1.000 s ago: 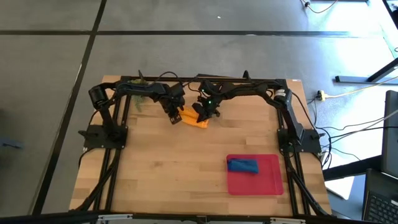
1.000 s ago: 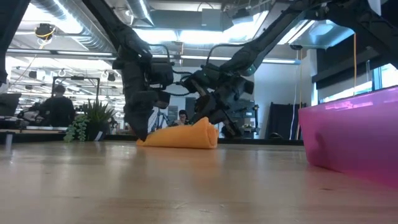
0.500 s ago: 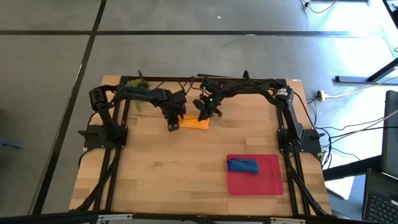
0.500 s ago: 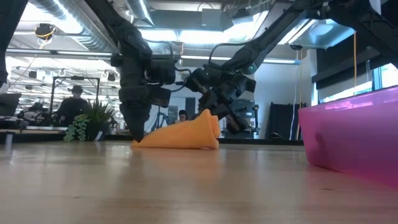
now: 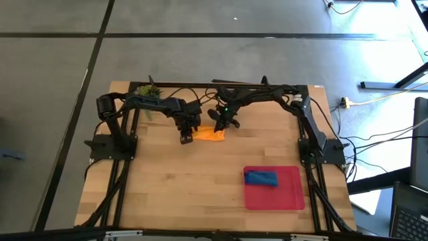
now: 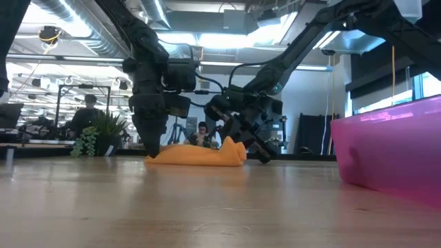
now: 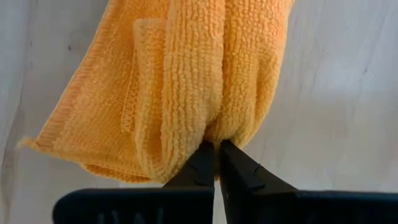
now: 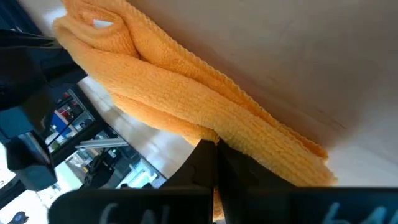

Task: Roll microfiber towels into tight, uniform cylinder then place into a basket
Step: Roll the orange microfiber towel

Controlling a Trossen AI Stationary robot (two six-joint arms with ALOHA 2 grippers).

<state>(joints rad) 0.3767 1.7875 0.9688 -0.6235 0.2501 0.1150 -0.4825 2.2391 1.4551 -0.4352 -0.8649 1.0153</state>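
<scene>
The orange towel [image 5: 208, 134] lies bunched lengthwise on the table near the far edge, between my two grippers; it also shows in the low view [image 6: 196, 156]. My left gripper [image 5: 186, 136] is shut on its left end. My right gripper [image 5: 221, 125] is shut on its right end. The blue towel [image 5: 261, 178] lies rolled in the red tray [image 5: 289, 194] at the near right. My left gripper pinches several folded layers at the towel's left end [image 7: 211, 127] between its two fingertips, coming from above. That end rests on the table. My right gripper pinches a fold at the towel's right end [image 8: 211, 134], slanting down from the far right. That end [image 6: 233, 148] stands a little raised.
The red tray shows as a pink wall [image 6: 389, 148] at the low view's right. A small green plant [image 5: 148, 89] stands at the far left corner. Bare wood lies across the table's middle and near left [image 5: 174, 187]. People sit in the room beyond.
The left gripper has gone a little toward the table's near edge with the orange towel. The right gripper has come down, so the towel's raised right end has sunk and the towel now lies flatter and longer.
</scene>
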